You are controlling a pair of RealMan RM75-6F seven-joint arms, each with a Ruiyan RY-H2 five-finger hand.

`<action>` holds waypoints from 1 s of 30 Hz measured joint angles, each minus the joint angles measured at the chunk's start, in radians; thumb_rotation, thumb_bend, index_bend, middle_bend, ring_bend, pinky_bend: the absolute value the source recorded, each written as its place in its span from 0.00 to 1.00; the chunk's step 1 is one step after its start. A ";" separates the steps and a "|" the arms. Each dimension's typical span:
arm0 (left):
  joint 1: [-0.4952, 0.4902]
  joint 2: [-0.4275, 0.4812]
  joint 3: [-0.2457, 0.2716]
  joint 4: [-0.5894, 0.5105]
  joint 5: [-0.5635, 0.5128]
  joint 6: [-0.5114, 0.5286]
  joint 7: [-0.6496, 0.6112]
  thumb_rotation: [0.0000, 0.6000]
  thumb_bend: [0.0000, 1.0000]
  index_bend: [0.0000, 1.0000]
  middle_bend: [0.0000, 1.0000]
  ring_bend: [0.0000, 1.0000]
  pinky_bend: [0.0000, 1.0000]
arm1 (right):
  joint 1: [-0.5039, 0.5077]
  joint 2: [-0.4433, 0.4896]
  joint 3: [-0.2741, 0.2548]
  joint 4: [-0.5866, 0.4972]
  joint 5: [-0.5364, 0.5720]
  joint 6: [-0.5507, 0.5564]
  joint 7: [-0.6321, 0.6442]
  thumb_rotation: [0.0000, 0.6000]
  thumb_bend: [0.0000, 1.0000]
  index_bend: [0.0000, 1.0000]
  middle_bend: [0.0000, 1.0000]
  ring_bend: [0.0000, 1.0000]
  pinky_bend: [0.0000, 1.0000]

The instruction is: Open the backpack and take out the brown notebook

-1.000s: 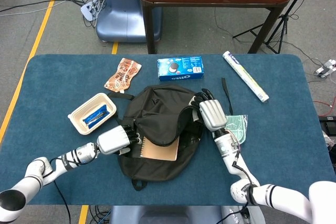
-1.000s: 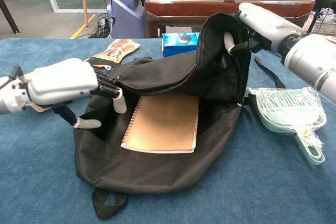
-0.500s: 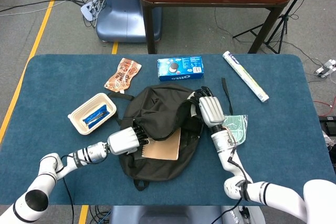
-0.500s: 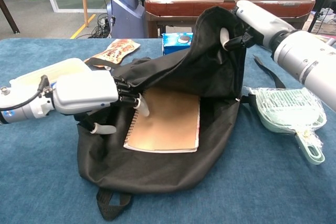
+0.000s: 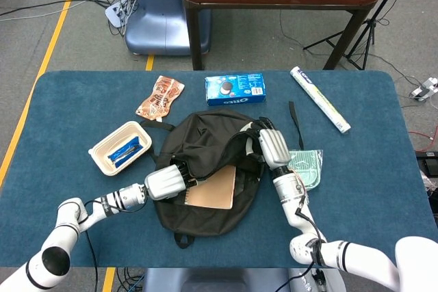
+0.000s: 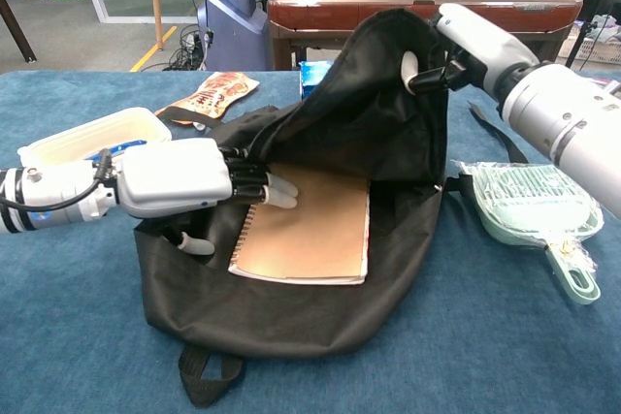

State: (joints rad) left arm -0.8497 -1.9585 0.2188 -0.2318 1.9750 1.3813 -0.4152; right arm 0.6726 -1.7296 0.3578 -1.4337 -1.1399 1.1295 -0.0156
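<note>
Furthest left, beyond the wrist of the left robot hand [image 6: 179, 181], a white takeout tray [image 5: 120, 147] with a blue item inside, and further back a brown snack pouch [image 5: 160, 96], both on the blue bench [image 5: 61, 100]. Left robot hand itself reaching flat into the mouth of the black backpack [image 6: 291, 312], fingers extended together with tips resting on the spiral-bound edge of the brown notebook [image 6: 306, 230], thumb hanging below; holding nothing yet, by the look of it. Just right of those fingertips, the notebook lying flat on the lower panel inside the open bag, cover up, wire binding on the near-left side. Probably light and fairly stiff as a slab, though thin card covers likely to flex and slide on the slick bag lining; best taken at the bound edge or the near corner, thumb under and fingers over, then drawn out low and level toward the opening so the pages stay shut. Bag fabric soft and limp, likely to sag back over the notebook if released. Above and to the right, the right robot hand [image 6: 456, 46] pinching the upper flap and lifting it clear. Right of that hand, a pale green dustpan [image 6: 534, 206] in plastic wrap; behind, a blue Oreo box [image 5: 235, 89] and a white tube [image 5: 319, 98].
</note>
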 measured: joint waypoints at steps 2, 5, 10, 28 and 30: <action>-0.004 -0.006 0.003 0.000 -0.005 -0.002 -0.002 1.00 0.18 0.11 0.11 0.13 0.23 | 0.000 -0.001 0.006 -0.003 0.005 -0.003 0.012 1.00 0.78 0.72 0.38 0.22 0.13; -0.012 -0.017 0.012 0.002 -0.008 -0.005 -0.003 1.00 0.18 0.11 0.11 0.13 0.23 | 0.002 -0.006 0.013 -0.001 0.013 -0.005 0.022 1.00 0.78 0.71 0.38 0.22 0.13; -0.025 -0.038 0.018 0.003 -0.021 -0.013 -0.017 1.00 0.18 0.11 0.11 0.13 0.23 | 0.007 -0.019 0.023 0.011 0.026 -0.009 0.033 1.00 0.78 0.71 0.38 0.22 0.13; -0.054 -0.111 -0.009 0.009 -0.105 -0.073 -0.114 1.00 0.17 0.16 0.11 0.05 0.01 | 0.014 -0.043 0.034 0.058 0.041 -0.009 0.056 1.00 0.78 0.71 0.38 0.22 0.13; -0.055 -0.121 -0.017 0.010 -0.118 -0.079 -0.121 1.00 0.17 0.18 0.11 0.04 0.00 | 0.014 -0.044 0.034 0.060 0.042 -0.010 0.058 1.00 0.78 0.71 0.38 0.22 0.13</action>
State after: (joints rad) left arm -0.9044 -2.0794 0.2018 -0.2215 1.8568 1.3027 -0.5360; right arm 0.6864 -1.7736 0.3917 -1.3735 -1.0981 1.1197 0.0420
